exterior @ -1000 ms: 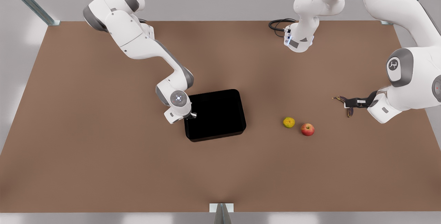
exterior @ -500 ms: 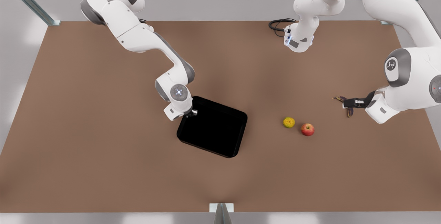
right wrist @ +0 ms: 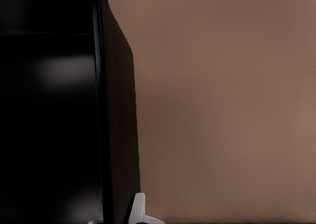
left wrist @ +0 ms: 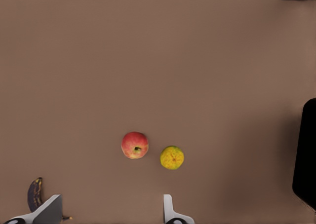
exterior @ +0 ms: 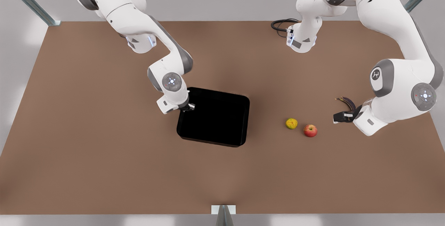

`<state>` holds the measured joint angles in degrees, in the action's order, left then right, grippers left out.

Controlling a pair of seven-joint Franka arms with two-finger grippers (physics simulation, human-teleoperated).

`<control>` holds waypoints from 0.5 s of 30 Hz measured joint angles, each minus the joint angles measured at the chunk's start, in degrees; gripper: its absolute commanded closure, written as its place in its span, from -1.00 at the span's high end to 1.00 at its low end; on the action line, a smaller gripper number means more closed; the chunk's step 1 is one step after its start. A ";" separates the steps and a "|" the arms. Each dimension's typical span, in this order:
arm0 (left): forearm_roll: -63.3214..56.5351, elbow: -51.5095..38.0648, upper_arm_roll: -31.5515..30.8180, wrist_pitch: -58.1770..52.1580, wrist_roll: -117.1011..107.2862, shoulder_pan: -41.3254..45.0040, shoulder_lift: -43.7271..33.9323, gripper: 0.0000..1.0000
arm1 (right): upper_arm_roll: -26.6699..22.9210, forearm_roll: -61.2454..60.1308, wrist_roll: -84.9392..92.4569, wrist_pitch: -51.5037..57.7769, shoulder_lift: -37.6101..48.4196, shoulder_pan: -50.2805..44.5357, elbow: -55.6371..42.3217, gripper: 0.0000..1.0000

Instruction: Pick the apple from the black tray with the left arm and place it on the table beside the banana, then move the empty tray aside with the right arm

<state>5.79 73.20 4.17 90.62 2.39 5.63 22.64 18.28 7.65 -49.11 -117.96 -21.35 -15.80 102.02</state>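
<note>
Status, clock directions taken on the front view.

1. Right gripper [exterior: 187, 107]: clamped on the rim of the black tray [exterior: 213, 116] at its 10 o'clock corner; one finger stands just outside the rim wall in the right wrist view.
2. Change: over the last second the tray has swung round in my grip and its near corner has shifted toward 9 o'clock. The drag aside is therefore in progress, though the tray has not yet gone far.
3. Left gripper [exterior: 340, 117]: fingers spread, holding nothing. It has drawn back toward 7 o'clock from above the banana [exterior: 347, 101] and now hangs just beside it.
4. The apple [exterior: 310, 130] rests on the table [exterior: 104, 149], well out at 3 o'clock from the tray, with the banana near it at 2 o'clock (a yellow-green fruit [exterior: 291, 123] sits just beside it at 10 o'clock). It has not moved.
5. Judgement: the placing step is complete; only the tray move remains.
</note>
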 measured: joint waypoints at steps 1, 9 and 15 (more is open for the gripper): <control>-0.04 -0.02 0.05 0.44 -0.07 0.45 0.15 1.00 | -0.10 -0.72 0.39 0.85 0.66 0.68 -0.02 -0.65; -0.12 -0.04 0.29 5.13 -0.60 0.69 0.70 1.00 | -2.16 -3.63 5.94 8.70 4.34 5.53 -1.56 -0.66; -0.21 -0.04 0.39 6.34 -0.87 0.61 0.72 1.00 | -10.03 -5.45 13.49 16.05 4.63 5.86 -6.05 -0.66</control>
<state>5.58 73.15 4.56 96.96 1.52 6.24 23.36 8.26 2.20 -35.62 -101.91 -16.73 -9.94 95.98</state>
